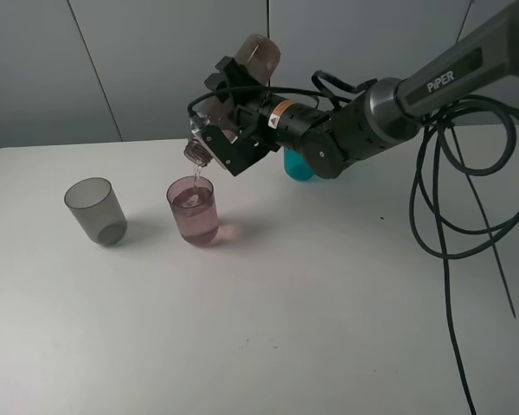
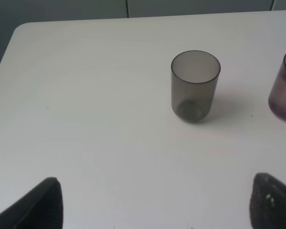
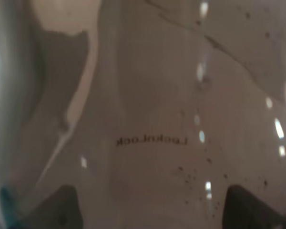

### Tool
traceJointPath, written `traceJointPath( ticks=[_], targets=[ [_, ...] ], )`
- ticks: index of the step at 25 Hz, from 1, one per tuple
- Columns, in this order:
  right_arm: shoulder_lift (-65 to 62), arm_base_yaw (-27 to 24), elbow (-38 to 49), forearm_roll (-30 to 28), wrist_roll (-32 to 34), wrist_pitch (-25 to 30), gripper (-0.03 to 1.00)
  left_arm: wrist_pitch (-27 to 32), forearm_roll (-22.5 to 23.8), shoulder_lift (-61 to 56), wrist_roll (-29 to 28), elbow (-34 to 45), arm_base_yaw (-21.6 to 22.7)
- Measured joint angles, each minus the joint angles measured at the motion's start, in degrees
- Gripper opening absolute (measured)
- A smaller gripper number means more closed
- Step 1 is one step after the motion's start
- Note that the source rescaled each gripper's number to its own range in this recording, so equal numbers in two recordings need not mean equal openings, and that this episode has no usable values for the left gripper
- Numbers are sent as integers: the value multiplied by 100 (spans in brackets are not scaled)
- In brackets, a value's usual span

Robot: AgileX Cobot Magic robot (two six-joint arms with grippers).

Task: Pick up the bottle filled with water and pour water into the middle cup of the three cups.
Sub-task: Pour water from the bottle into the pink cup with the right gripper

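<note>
My right gripper is shut on the smoky brown-grey bottle, tipped steeply with its open neck down over the pink middle cup. A thin stream of water falls into that cup, which is partly full. The bottle's wall fills the right wrist view. The smoky grey cup stands left of the pink one and shows in the left wrist view, as does the pink cup's edge. The teal cup is mostly hidden behind the right arm. My left gripper is open and empty, away from the cups.
The white table carries the cups; its back edge meets a grey wall. Black cables hang from the right arm over the table's right side.
</note>
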Motion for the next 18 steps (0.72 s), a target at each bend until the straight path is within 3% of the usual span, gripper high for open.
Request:
traceJointPath(
  ticks=[11,18],
  targets=[
    [0,33,0,-538,-6,-113,0,0,0,0,0,0,0],
    [0,45,0,-577,207,-126,0,0,0,0,0,0,0]
  ],
)
